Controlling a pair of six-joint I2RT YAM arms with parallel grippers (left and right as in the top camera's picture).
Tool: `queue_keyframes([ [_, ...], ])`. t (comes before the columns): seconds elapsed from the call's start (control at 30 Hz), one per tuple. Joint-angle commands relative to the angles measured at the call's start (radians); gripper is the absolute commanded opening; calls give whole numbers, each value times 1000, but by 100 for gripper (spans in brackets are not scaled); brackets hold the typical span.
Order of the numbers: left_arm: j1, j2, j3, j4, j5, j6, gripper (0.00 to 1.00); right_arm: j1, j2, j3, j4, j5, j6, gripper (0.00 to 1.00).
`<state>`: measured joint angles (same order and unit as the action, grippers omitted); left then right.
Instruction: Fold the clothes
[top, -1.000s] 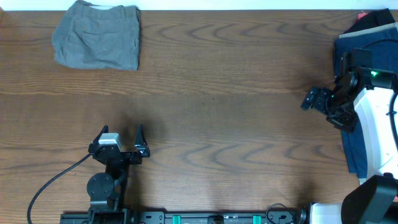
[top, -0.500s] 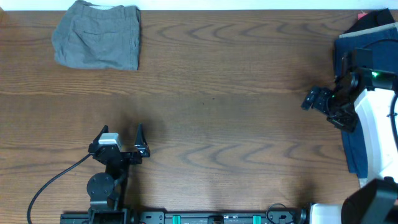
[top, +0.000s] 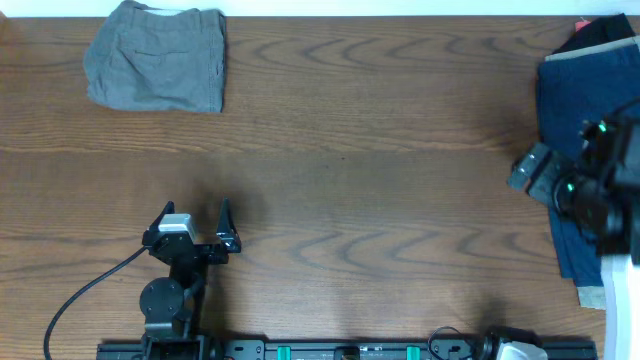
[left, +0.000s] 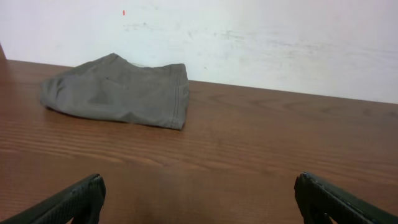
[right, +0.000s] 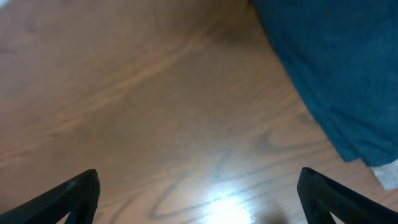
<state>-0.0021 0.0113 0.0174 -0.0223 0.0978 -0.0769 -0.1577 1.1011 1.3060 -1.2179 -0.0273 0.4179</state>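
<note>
The light grey shorts lie folded in a compact bundle at the table's far left corner; they also show in the left wrist view, against the white wall. My left gripper is open and empty near the front edge, well short of the shorts; its two fingertips frame bare wood in its wrist view. My right gripper is open and empty at the right side, beside the dark blue garment; its wrist view shows bare wood between the fingertips.
The dark blue garment lies spread along the table's right edge, with a dark and red item behind it. The wooden table stretches between the arms. A black cable trails from the left arm.
My right arm has risen and moved slightly to the right, blurred in motion, now over the blue garment's edge. The left arm and shorts have not moved.
</note>
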Motion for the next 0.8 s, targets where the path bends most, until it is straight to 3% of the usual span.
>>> queue_keyframes([
  [0.0, -4, -7, -13, -40, 17, 13, 98, 2, -127, 1, -1, 2, 15, 99],
  [0.33, -4, -7, -13, -40, 17, 13, 98, 50, -425, -79, 22, -8, 16, 99],
  [0.6, -4, -7, -13, -40, 17, 13, 98, 201, -650, -459, 391, -18, 16, 99],
  [0.77, -4, -7, -13, -40, 17, 13, 98, 224, -796, -689, 492, -45, 82, 99],
])
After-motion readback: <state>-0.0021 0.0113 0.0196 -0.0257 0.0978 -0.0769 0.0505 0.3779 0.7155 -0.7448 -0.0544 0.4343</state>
